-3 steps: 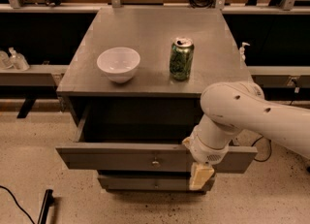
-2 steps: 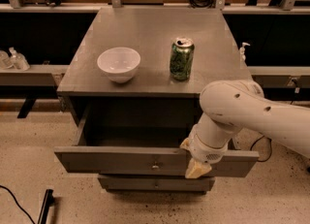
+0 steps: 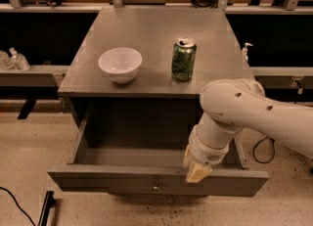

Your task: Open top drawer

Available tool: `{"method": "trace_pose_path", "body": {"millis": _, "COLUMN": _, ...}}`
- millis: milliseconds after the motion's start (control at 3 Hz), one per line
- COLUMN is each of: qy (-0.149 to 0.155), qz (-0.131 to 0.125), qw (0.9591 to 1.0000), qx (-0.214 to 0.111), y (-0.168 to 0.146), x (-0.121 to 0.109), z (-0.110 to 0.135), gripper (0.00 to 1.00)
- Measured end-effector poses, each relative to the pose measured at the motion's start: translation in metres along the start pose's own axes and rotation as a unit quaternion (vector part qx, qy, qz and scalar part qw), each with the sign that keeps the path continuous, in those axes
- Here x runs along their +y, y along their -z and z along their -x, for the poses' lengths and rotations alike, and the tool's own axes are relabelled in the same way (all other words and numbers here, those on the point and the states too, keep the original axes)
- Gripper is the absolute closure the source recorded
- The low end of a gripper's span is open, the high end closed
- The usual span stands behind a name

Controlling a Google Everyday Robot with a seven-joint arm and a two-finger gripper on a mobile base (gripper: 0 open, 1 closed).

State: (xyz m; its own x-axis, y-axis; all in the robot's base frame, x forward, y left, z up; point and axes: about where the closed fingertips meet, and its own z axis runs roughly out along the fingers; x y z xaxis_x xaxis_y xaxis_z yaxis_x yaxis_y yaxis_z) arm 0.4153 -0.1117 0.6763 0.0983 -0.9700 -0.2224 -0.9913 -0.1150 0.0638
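The top drawer (image 3: 122, 178) of the grey cabinet is pulled far out, its grey front low in the view with a small metal knob (image 3: 156, 187) at its middle. Its deep box is open and looks empty inside. My gripper (image 3: 196, 169) hangs from the white arm (image 3: 254, 112) at the drawer's front edge, right of the knob, its cream fingertips (image 3: 198, 172) over the front's top rim. The lower drawers are hidden under the open one.
A white bowl (image 3: 120, 64) and a green soda can (image 3: 184, 59) stand on the cabinet top (image 3: 151, 29). Shelving with cables runs behind. A black bar (image 3: 45, 208) and a cable lie on the speckled floor at the lower left.
The top drawer has slid further out toward the camera, and my gripper has barely moved. The bowl and can have not moved.
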Motion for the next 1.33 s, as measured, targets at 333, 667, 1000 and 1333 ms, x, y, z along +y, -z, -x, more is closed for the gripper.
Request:
{"method": "trace_pose_path", "body": {"millis": 333, "qy": 0.018, "qz": 0.007, "qw": 0.9998, "qx": -0.009, "y": 0.012, "x": 0.005, "z": 0.011, "gripper": 0.61}}
{"method": "trace_pose_path", "body": {"millis": 667, "qy": 0.019, "qz": 0.007, "qw": 0.9998, "qx": -0.009, "y": 0.012, "x": 0.005, "z": 0.011, "gripper": 0.38}}
{"method": "trace_pose_path", "body": {"millis": 1000, "qy": 0.035, "qz": -0.007, "qw": 0.9993, "qx": -0.006, "y": 0.052, "x": 0.005, "z": 0.025, "gripper": 0.15}}
{"method": "trace_pose_path", "body": {"millis": 1333, "qy": 0.053, "qz": -0.025, "qw": 0.9983, "qx": 0.006, "y": 0.088, "x": 0.003, "z": 0.038, "gripper": 0.00}}
